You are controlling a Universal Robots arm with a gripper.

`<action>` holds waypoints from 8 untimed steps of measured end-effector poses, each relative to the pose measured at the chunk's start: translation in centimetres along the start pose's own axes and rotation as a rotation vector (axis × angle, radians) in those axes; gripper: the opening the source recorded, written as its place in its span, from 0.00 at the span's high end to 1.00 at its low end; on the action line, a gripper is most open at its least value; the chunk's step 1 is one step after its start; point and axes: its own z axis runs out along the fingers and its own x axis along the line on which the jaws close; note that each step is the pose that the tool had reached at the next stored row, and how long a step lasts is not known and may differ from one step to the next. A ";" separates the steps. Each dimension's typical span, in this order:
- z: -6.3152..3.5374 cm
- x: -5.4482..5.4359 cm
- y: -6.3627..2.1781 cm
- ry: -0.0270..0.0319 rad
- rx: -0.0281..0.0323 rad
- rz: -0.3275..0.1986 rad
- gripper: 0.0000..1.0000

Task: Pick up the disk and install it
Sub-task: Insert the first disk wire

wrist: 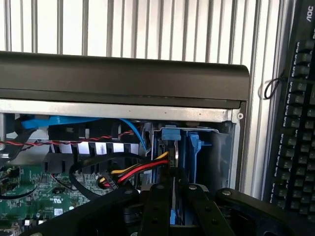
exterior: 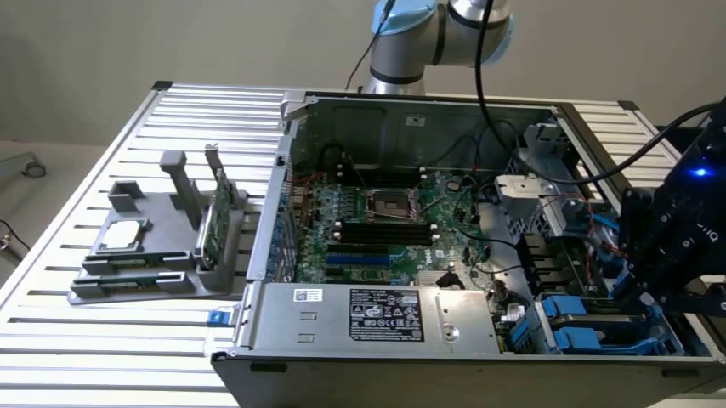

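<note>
With the gripper (wrist: 173,196) clamped on the disk (wrist: 173,162), edge-on in its blue frame (wrist: 193,147) at the corner bay of the computer case (wrist: 123,73), press straight along the bay's rails, square and slow; steer clear of the red-yellow leads (wrist: 142,169) deeper inside the case; avoid tilting.

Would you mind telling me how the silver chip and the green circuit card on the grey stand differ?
The chip lies flat; the card stands upright on edge. The chip is square and silver; the card is thin and green. Both sit on the grey stand.
</note>
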 end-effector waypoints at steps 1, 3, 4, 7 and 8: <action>0.00 0.0 -0.03 -0.0005 0.0061 0.000 0.84; 0.02 0.0 -0.08 -0.0006 0.0131 0.002 0.84; 0.02 0.1 -0.10 -0.0005 0.0135 0.004 0.84; 0.00 0.2 -0.21 -0.0007 0.0143 0.010 0.84; 0.00 0.3 -0.25 -0.0007 0.0145 0.013 0.84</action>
